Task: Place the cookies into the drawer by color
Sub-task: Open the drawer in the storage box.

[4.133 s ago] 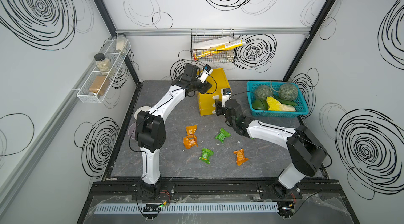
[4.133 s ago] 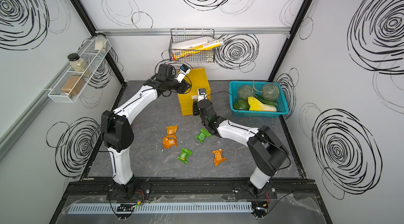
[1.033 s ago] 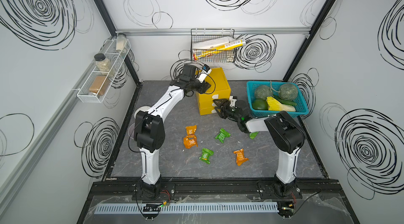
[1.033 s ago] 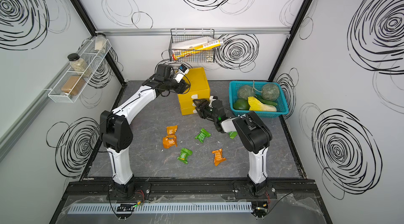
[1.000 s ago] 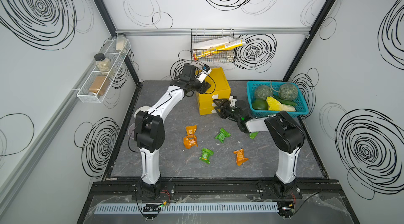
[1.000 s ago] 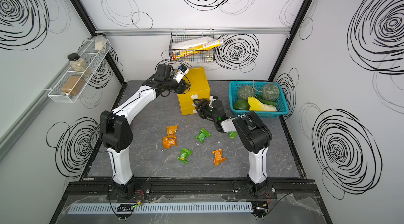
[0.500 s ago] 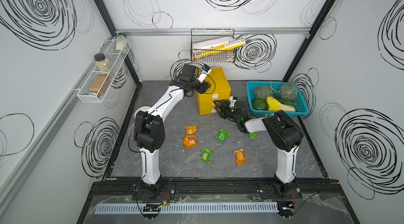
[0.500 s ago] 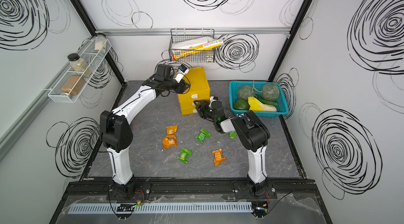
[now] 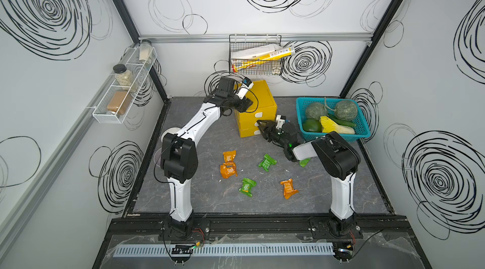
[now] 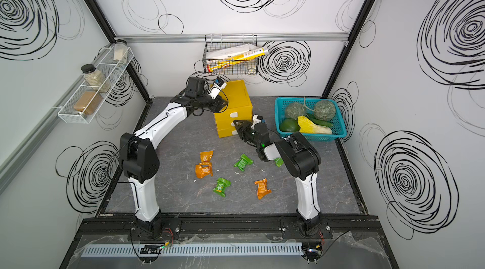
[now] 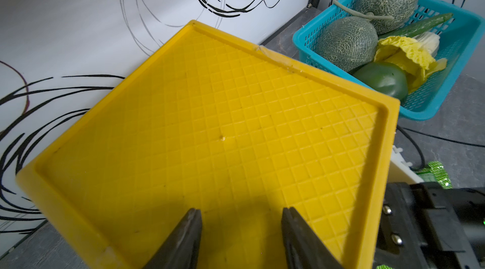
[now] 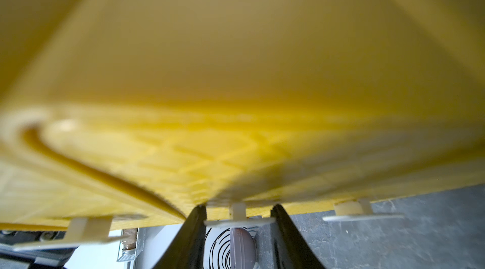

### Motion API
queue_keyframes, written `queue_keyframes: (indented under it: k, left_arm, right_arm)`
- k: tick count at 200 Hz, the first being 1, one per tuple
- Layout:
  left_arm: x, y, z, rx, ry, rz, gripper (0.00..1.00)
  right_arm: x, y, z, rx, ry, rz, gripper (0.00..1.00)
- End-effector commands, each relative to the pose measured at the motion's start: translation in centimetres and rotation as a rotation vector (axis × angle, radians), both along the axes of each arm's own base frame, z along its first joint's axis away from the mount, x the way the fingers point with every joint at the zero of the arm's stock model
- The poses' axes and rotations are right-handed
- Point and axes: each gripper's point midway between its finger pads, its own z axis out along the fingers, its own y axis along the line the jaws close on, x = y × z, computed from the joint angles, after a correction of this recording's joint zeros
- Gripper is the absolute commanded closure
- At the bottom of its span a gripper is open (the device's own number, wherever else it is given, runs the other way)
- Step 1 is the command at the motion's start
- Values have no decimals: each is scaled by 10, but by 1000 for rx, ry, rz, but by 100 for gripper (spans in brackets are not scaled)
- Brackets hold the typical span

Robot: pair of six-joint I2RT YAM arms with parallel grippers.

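Change vs the earliest frame: the right arm has folded up, elbow moved left and toward the back of the frame, wrist swung round to face the drawer (image 9: 262, 97) front head-on. That uncovered one of the green cookies (image 9: 304, 162) beside the forearm. Over the last second its jaws narrowed. Left arm and the other packets: no visible shift.

Right gripper (image 12: 238, 207): jaws bracket the middle white tab handle (image 12: 262, 219). The tab ends look to touch both fingers, so I read it as pinched. Head-on approach makes sense, since the pull then runs straight along the slide.

Left gripper (image 11: 240, 211): jaws part-open, nothing between them, over the drawer's gridded top. It reads as a hold-down so the light chest doesn't skid during the pull. Actual contact: can't tell.

Drawer sits upper centre in both top views, and all three trays look shut. Three orange cookies (image 9: 228, 170) and three green lie loose on the table (image 9: 204, 202), centre to lower centre, well apart from the chest. No black ones in sight. Nothing sorted yet, by my read.

Risk: the thin tab slipping out mid-pull.
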Motion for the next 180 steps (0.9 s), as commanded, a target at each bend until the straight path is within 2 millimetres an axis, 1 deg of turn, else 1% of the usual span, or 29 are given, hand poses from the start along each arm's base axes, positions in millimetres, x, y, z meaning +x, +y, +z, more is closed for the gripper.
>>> queue_keyframes:
  k: [1,29,81,138,180]
  left_arm:
    - [-26,17,-73,91,255,17,45]
    - [-26,17,-74,90,258,18,45]
    - [-27,16,-74,84,262,20,45]
    - [-28,16,-69,78,256,21,45]
    - [-28,15,-67,77,254,19,45]
  right_arm:
    - [11,-12,14,29,-56,-73,59]
    - [8,-11,18,30,-52,-61,60]
    - [-4,-14,27,9,-58,-59,60]
    - [-19,-18,21,-4,-39,-50,60]
    - [-36,-19,20,-15,-33,-39,60]
